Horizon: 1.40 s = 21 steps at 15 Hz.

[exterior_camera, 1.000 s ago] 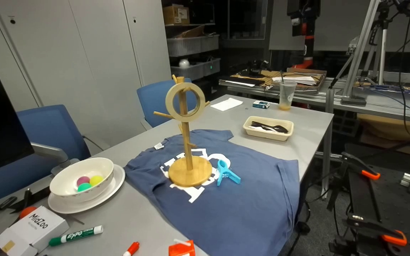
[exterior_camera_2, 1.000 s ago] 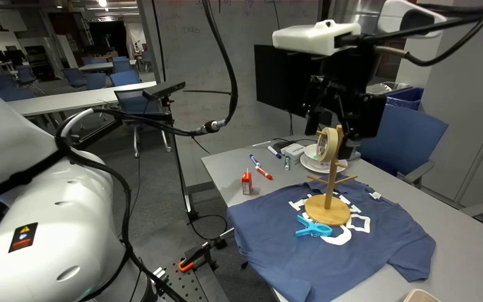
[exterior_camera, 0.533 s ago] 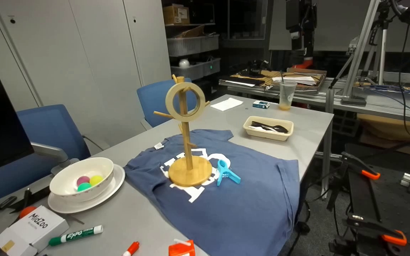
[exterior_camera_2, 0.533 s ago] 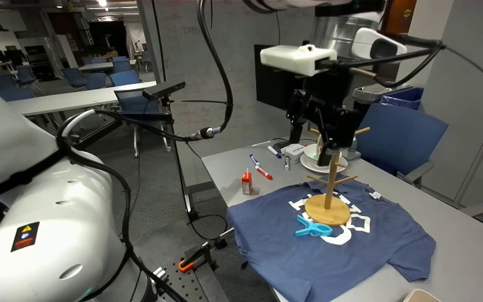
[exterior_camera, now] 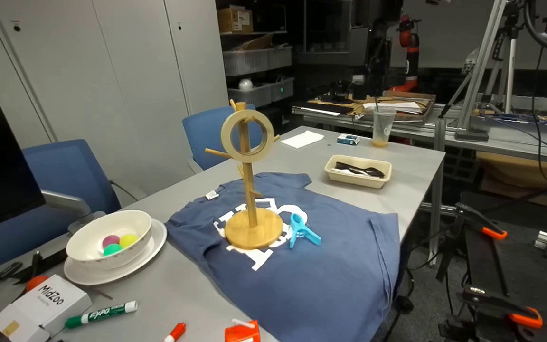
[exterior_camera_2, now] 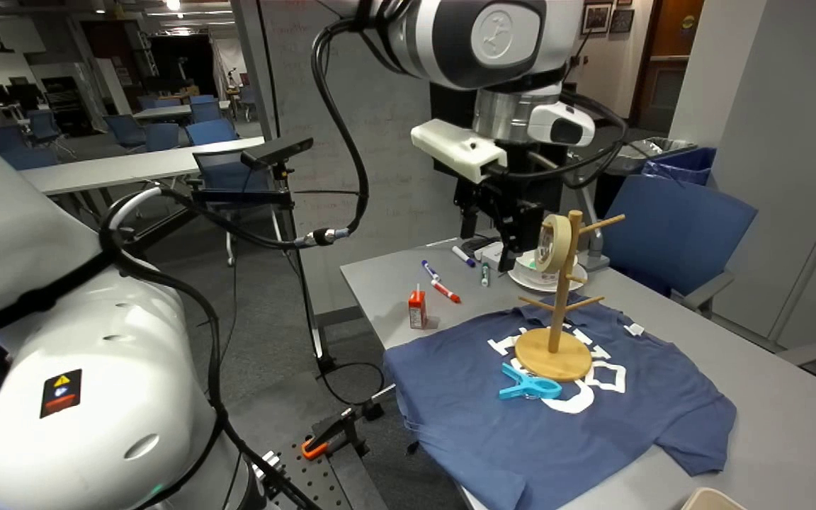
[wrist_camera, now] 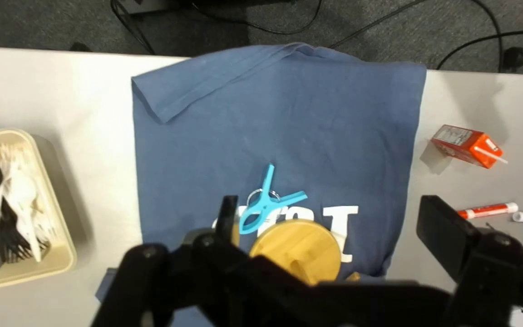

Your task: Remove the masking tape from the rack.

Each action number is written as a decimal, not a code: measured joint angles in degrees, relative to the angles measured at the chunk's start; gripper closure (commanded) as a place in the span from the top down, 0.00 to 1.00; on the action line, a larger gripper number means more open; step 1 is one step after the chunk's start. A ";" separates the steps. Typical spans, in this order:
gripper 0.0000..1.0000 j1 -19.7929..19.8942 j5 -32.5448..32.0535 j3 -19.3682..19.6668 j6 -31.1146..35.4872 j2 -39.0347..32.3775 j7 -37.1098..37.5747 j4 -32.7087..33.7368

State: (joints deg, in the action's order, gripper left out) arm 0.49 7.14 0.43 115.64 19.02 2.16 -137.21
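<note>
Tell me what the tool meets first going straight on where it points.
Pointing down, the tool would likely meet the blue shirt first, near the light-blue clip; depth is unclear, so the clip could come first. The masking tape looks off to the side.

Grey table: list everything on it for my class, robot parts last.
shirt: 1, blue, on table
rack: 1, light wood, on shirt
masking tape: 1, tan, hanging on rack
clamp: 1, light blue, on shirt
tray: 1, beige, beside shirt
cutlery: several, black, white, in tray
cup: 1, clear, near table edge
small box: 1, bluish, near cup
paper: 1, white, near small box
juice box: 1, red, beside shirt
bowl: 1, white, on plate
plate: 1, white, under bowl
balls: 3, purple, yellow, green, in bowl
carton: 1, white, near plate
markers: 4, green, red, bluish, on table
round item: 1, orange, behind carton
black clutter: count unclear, behind carton
gripper: 1, black, open, above table
arm: 1, mostly white, above gripper
</note>
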 measured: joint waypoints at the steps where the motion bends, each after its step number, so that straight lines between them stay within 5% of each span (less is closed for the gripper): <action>1: 1.00 -0.63 0.70 -0.68 2.82 -0.48 0.32 -0.72; 7: 1.00 -2.42 0.88 -4.85 23.06 -3.57 3.56 -4.70; 14: 1.00 -2.36 0.79 -4.92 24.72 -3.89 4.03 -5.08; 21: 1.00 -1.07 -8.14 -5.70 36.70 -8.82 17.33 -5.93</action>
State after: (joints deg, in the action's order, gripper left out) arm -0.58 -1.01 -5.27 152.34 10.20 19.49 -143.14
